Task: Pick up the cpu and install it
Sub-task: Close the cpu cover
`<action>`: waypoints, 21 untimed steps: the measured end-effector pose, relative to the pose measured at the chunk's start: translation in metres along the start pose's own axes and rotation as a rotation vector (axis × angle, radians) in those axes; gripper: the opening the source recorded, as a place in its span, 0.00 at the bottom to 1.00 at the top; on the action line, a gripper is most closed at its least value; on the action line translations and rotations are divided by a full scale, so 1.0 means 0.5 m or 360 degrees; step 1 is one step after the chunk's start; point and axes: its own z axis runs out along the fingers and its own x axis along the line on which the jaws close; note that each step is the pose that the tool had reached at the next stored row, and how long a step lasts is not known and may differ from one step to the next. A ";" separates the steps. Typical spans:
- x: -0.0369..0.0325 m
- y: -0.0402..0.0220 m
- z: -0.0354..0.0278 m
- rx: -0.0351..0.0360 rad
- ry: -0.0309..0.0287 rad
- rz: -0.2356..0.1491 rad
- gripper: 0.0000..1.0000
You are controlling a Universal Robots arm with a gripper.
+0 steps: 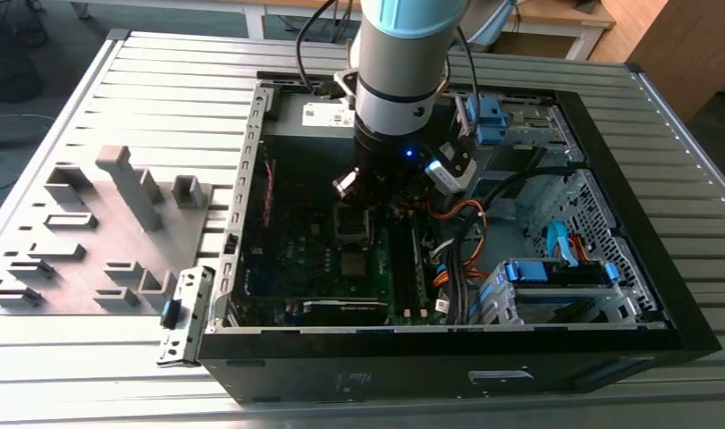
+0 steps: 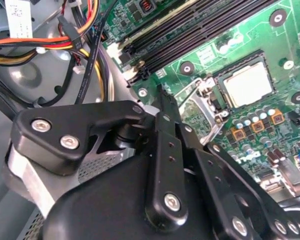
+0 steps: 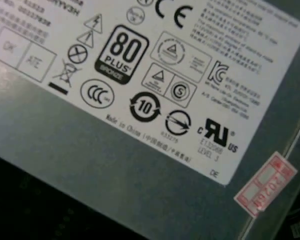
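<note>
The cpu (image 2: 247, 85), a small square chip with a silver-grey top, lies flat in the socket on the green motherboard (image 2: 270, 45) in the second wrist view. A metal socket frame (image 2: 200, 107) stands beside it. My gripper (image 2: 162, 95) hangs close over the board a short way from the chip, and I see nothing held in it. In the exterior view the gripper (image 1: 365, 198) reaches down into the open computer case (image 1: 601, 268), behind the dark socket (image 1: 352, 225).
Black memory slots (image 2: 190, 25) and bundled orange, yellow and black cables (image 2: 65, 45) flank the socket. A grey box with a white label (image 3: 140, 165) is near the first wrist camera. Left of the case in the exterior view stands a grey fixture block (image 1: 100, 232).
</note>
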 end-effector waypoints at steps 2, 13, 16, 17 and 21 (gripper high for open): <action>0.002 -0.003 -0.002 0.0001 -0.00019 -0.0002 0.12; 0.015 -0.020 -0.012 0.0004 -0.00084 -0.0012 0.12; 0.017 -0.025 -0.014 0.0005 -0.00101 -0.0016 0.12; 0.018 -0.026 -0.015 0.0005 -0.00108 -0.0018 0.12; 0.022 -0.031 -0.019 0.0005 -0.00151 -0.0023 0.12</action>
